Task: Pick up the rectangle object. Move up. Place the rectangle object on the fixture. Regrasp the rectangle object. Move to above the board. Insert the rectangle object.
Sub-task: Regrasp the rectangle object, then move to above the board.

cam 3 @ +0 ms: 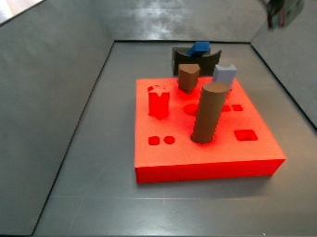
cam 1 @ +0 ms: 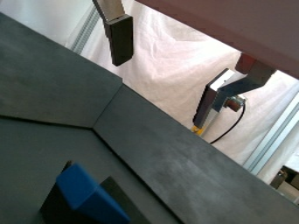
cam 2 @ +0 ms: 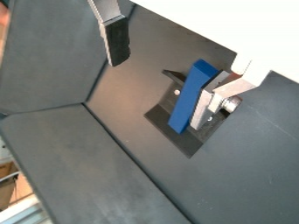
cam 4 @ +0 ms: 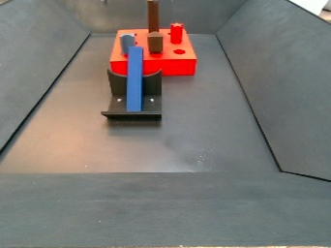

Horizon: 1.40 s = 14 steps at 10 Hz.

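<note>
The blue rectangle object (cam 4: pixel 134 76) stands upright on the dark fixture (cam 4: pixel 132 107), leaning in its notch. It shows as well in a wrist view (cam 2: pixel 191 96), with the fixture (cam 2: pixel 170 112) under it. Just its top end (cam 1: pixel 82 188) (cam 3: pixel 198 48) shows in two other views. My gripper (cam 2: pixel 170 77) (cam 1: pixel 173 79) hangs well above the floor, open, nothing between its fingers (cam 2: pixel 114 39). The bar appears beside one finger (cam 2: pixel 228 87) but lies far below it. The red board (cam 4: pixel 157 56) (cam 3: pixel 198 130) lies right behind the fixture.
A tall brown cylinder, a short brown prism and a red peg (cam 3: pixel 158 102) stand on the board. A small pale-blue block (cam 3: pixel 227 72) sits at its edge near the fixture. Grey sloping walls (cam 4: pixel 39 87) enclose the floor.
</note>
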{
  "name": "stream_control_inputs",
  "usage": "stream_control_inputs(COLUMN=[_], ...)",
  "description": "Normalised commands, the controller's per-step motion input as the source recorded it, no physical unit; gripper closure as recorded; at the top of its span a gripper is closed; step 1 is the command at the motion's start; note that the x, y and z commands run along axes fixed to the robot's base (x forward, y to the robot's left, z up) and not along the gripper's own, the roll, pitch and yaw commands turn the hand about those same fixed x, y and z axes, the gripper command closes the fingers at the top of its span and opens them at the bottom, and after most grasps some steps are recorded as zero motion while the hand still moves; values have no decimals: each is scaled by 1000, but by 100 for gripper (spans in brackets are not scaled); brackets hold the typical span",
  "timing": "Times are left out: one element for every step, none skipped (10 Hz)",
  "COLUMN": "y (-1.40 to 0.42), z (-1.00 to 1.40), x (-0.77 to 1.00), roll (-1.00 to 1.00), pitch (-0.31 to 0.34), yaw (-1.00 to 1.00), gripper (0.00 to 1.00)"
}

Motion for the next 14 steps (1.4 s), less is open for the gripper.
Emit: stream_control_inputs(y=[36, 34, 29, 24, 19, 18, 9, 1, 0, 0, 0, 209, 209, 197], z=[-1000, -1000, -1000, -1000, -1000, -992, -824, -608, -447, -293, 0, 1000, 1000, 1000], x=[67, 73, 85, 99, 114, 127, 115, 95, 84, 84, 0, 35, 35, 30], roll=[76, 70, 75, 80, 78, 80, 79, 78, 76, 71, 0, -276, -278, -222], pitch=[-32, -49, -72, -82, -75, -64, -53, -37, -23, -13, 0, -162, -163, -216], yaw=[131, 119, 91, 68, 39, 21, 7, -4, -8, -8, 0, 431, 427, 312], gripper=[0, 0, 0, 0, 0, 0, 0, 0, 0, 0, 100, 100, 100, 100])
